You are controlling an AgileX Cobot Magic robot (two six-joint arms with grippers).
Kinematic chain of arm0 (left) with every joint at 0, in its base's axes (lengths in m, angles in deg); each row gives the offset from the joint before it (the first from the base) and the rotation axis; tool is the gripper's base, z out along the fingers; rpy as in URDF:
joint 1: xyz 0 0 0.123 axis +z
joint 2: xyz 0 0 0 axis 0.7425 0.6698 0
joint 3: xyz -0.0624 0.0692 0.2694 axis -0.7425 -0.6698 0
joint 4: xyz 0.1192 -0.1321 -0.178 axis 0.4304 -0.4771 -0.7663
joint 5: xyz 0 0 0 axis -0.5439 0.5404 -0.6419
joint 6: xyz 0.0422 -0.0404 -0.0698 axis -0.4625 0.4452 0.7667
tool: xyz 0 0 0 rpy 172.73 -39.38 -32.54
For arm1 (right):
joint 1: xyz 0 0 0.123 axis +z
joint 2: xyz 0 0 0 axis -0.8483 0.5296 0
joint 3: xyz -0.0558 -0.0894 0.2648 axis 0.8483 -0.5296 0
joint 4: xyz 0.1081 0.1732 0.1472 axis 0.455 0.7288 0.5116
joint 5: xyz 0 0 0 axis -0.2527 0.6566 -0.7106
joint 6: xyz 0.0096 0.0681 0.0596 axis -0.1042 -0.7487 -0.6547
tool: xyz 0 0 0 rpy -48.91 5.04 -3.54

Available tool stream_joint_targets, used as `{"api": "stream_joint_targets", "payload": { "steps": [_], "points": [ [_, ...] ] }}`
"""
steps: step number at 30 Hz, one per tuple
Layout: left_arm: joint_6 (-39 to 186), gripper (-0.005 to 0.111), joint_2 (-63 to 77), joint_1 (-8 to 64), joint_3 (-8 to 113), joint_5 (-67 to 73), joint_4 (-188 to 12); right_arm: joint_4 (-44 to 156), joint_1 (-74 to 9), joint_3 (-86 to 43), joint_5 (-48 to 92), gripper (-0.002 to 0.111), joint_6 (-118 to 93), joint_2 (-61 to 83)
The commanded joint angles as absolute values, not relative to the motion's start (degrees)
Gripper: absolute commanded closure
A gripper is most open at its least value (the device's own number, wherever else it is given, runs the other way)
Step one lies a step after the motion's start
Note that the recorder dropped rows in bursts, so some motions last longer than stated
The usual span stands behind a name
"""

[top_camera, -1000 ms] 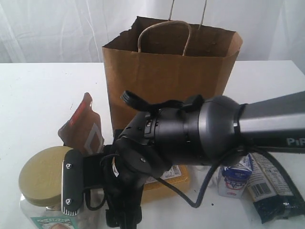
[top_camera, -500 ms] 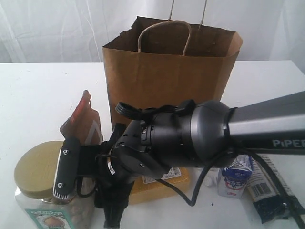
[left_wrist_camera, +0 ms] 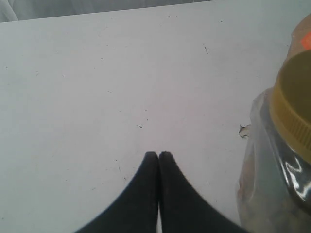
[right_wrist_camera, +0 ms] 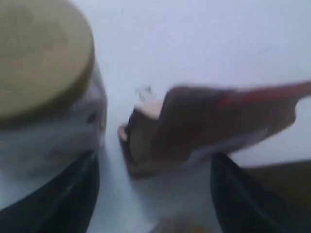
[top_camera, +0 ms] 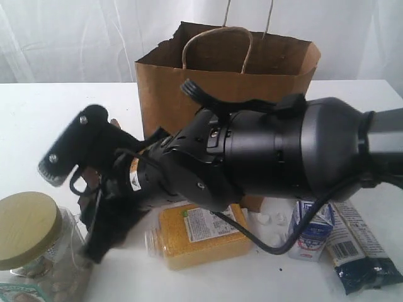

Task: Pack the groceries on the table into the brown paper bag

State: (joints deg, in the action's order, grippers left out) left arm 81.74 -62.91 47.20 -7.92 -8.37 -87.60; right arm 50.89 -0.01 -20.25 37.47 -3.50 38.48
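While right tool (right_wrist_camera: pixel 154 164) hangs jaws wide, gripping nothing, facing brown-red pouch (right_wrist_camera: pixel 209 121) and clear jar (right_wrist_camera: pixel 43 73), left tool (left_wrist_camera: pixel 159 156) sits pinched closed above worktop (left_wrist_camera: pixel 97 73) beside that jar | yellow bottle (top_camera: pixel 186 245) lies before upright brown paper bag (top_camera: pixel 189 94), white label unreadable | blue-white carton (top_camera: pixel 310 229) stands near it, print illegible

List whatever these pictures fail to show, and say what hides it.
- Inside the brown paper bag: exterior view, its front wall blocks it.
- The brown-red pouch: right wrist view, motion blur; in the exterior view the right arm covers it.
- The jar: exterior view, bottom edge cuts it off.
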Motion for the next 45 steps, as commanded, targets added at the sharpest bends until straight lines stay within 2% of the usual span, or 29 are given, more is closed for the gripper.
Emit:
{"api": "stream_joint_targets", "payload": {
  "steps": [1, 3, 7, 16, 29, 31, 36, 38, 41, 45],
  "points": [
    [81.74, 0.107, -63.13, 47.27, -8.11, -8.16, -87.60, 50.22, -0.37, -20.29, 60.35, 0.047, 10.01, 38.24],
    [81.74, 0.107, -63.13, 47.27, -8.11, -8.16, -87.60, 50.35, -0.37, -20.29, 64.68, 0.047, 17.10, 38.24],
    [81.74, 0.107, -63.13, 47.27, -8.11, -8.16, -87.60, 50.20, -0.37, -20.29, 56.16, 0.047, 22.72, 40.61],
    [81.74, 0.107, -63.13, 47.27, -8.11, -8.16, -87.60, 49.56, -0.37, -20.29, 47.57, 0.047, 24.06, 46.02],
    [81.74, 0.107, -63.13, 47.27, -8.11, -8.16, -87.60, 41.79, -0.37, -20.29, 47.31, 0.048, 24.06, 51.03],
    [81.74, 0.107, -63.13, 47.27, -8.11, -8.16, -87.60, 41.79, -0.37, -20.29, 47.39, 0.053, 24.06, 51.03],
    [81.74, 0.107, -63.13, 47.27, -8.11, -8.16, -87.60, 41.79, -0.37, -20.16, 47.82, 0.082, 21.04, 50.92],
    [81.74, 0.107, -63.13, 47.27, -8.11, -8.16, -87.60, 41.79, -0.37, -19.80, 48.88, 0.090, 18.99, 50.67],
    [81.74, 0.107, -63.13, 47.27, -8.11, -8.16, -87.60, 41.63, -0.37, -18.61, 51.90, 0.095, 18.38, 49.39],
    [81.74, 0.107, -63.13, 47.27, -8.11, -8.16, -87.60, 42.02, -0.37, -16.38, 54.93, 0.096, 18.38, 45.58]
  ]
}}
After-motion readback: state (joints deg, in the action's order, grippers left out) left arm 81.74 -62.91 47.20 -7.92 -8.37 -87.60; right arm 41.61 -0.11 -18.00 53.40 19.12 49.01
